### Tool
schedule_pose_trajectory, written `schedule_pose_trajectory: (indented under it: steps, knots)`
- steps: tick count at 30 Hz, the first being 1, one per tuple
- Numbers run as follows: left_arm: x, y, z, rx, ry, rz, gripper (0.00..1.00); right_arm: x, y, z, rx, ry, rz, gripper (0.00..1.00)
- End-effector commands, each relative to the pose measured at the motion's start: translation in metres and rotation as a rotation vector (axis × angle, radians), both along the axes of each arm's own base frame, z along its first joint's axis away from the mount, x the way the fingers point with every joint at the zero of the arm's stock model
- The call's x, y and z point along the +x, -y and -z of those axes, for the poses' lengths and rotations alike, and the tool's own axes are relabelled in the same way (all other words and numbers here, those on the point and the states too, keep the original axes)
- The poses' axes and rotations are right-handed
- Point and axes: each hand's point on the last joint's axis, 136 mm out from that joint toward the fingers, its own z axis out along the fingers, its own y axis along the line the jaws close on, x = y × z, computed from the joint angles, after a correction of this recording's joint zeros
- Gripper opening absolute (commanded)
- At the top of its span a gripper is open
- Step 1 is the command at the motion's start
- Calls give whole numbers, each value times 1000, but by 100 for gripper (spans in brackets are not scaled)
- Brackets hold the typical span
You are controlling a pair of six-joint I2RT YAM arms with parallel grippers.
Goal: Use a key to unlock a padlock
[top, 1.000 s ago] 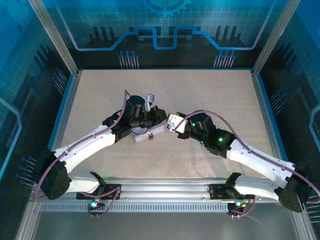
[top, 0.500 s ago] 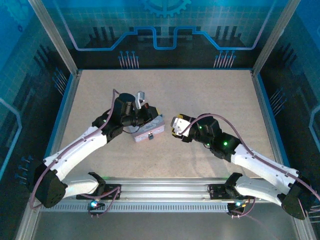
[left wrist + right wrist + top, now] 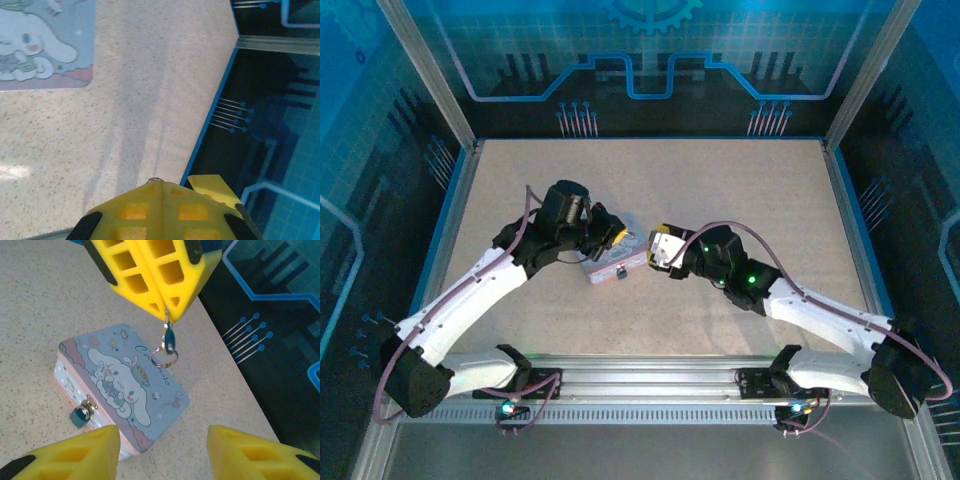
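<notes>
The jaws of the left gripper (image 3: pixel 167 309) were pressed flat together, pinching the thin shaft of the small dark metal key (image 3: pixel 169 336). The jaws of the right gripper (image 3: pixel 162 440) stood well apart with nothing between them.

The right wrist view showed the key plainly. Its long axis ran straight out from the left fingertips. Its bluish head and the silvery split ring (image 3: pixel 164 357) pointed away from them, towards the pale lilac cartoon-printed rectangular tin (image 3: pixel 125 385). The ring crossed the lid's far edge in that view; how high it hung above the lid could not be told. The left wrist view gave only a silvery nub at the closed tips and one corner of the tin on the speckled beige table (image 3: pixel 150 100).

The tiny dark blue-black padlock (image 3: pixel 78 417) hung from the silvery clasp (image 3: pixel 89 406) on the tin's front wall, its body below the clasp, well apart from the key. From above it was a dark speck on the tin's near long side, and the tin's length ran from near-left to far-right, between the two grippers.
</notes>
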Motion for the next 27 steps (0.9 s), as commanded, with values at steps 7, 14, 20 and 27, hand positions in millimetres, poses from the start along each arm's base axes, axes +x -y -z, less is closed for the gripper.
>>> schedule_pose_trajectory:
  steps: [7,14,20,27]
  knots:
    - [-22,-22,32,5,-288,-192,0,-1,-27,-23,81,-12,-138,48]
    - [-23,-22,34,-13,-310,-216,0,-7,-41,-17,120,-83,-198,44]
    - [-22,-22,36,-11,-303,-215,0,-8,-48,-12,126,-108,-207,43]
    - [-11,-18,30,37,-174,-118,0,-10,-44,-14,138,-133,-202,42]
